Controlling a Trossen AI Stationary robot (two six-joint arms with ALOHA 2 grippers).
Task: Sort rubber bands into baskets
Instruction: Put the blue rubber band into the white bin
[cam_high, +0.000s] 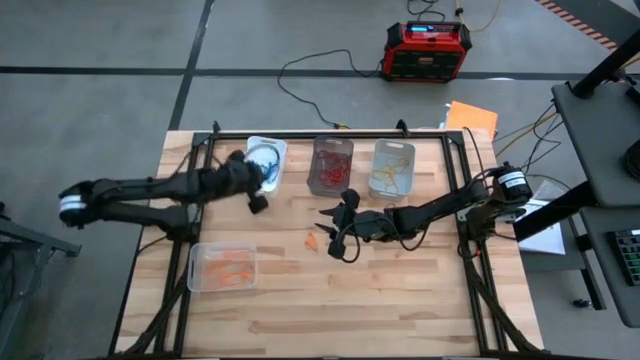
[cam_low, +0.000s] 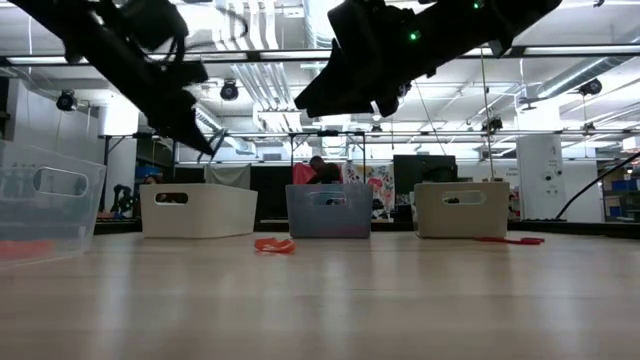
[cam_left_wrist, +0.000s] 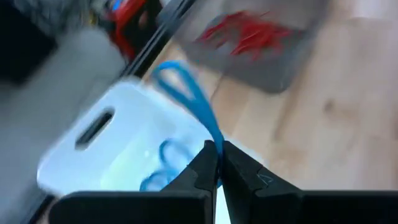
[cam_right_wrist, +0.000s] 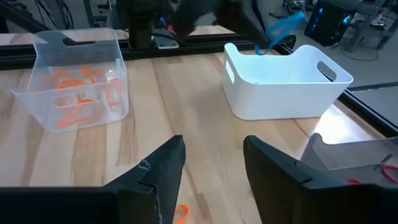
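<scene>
My left gripper (cam_high: 262, 182) hovers over the white basket (cam_high: 266, 158) and is shut on a blue rubber band (cam_left_wrist: 186, 93); more blue bands (cam_left_wrist: 163, 163) lie in that basket. My right gripper (cam_right_wrist: 211, 168) is open and empty above the table's middle, by a loose orange band (cam_high: 312, 242) that lies flat on the wood. The smoky basket (cam_high: 332, 166) holds red bands. The clear basket (cam_high: 392, 167) at the far right holds yellowish ones. The clear basket (cam_high: 222, 267) at the near left holds orange ones. My left gripper pinches one end of the blue band's loop (cam_left_wrist: 214, 146) between its two fingertips. The rest of the loop (cam_right_wrist: 283, 26) sticks out past the fingers, lifted clear above the white basket (cam_right_wrist: 286, 81).
A red-and-black box (cam_high: 427, 50) with cables stands on the floor beyond the table. A black frame (cam_high: 330, 133) runs along the far edge behind the baskets. A red strip (cam_low: 510, 240) lies on the wood at the right. Bare wood (cam_high: 400, 300) lies at the near right.
</scene>
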